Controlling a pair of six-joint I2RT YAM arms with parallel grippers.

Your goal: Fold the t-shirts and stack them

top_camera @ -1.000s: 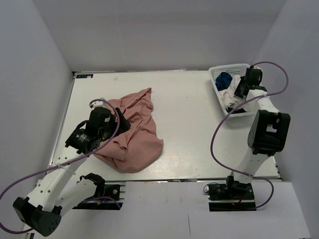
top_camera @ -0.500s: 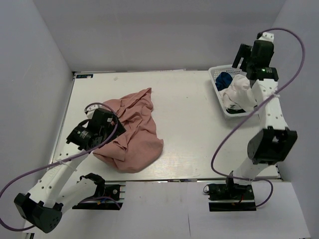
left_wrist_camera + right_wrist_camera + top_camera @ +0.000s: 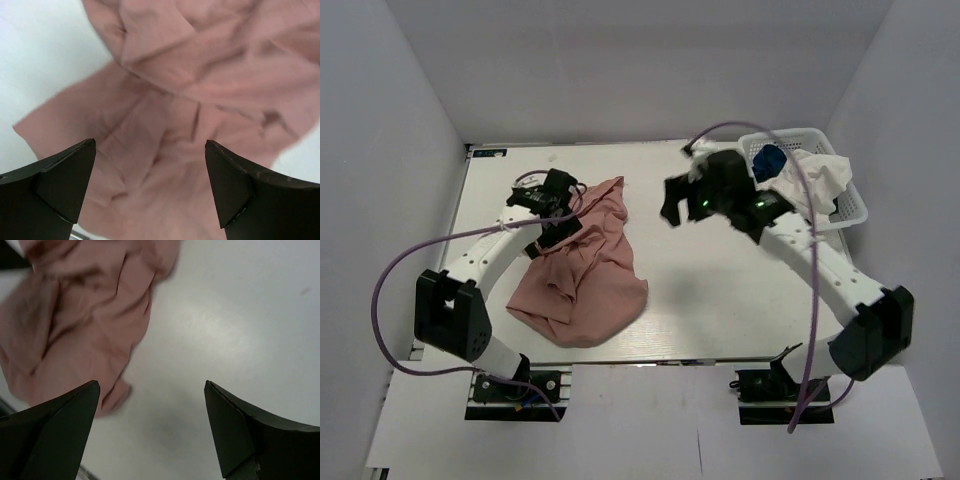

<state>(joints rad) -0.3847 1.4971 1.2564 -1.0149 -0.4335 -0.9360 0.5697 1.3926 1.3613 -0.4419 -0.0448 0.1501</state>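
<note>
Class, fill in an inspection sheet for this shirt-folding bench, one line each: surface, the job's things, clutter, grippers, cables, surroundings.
Surface: white table; no spills seen.
Job's things: pink shirt crumpled on the table's left half, unfolded; blue shirt and white shirt in the basket at the far right corner, the white one bulging over the rim.
Clutter: nothing seen.
Grippers: left gripper open above the pink shirt; right gripper open above the table beside the pink shirt's edge; neither holds anything.
Cables: purple cables loop loosely from both arms.
Surroundings: plain walls on three sides.
</note>
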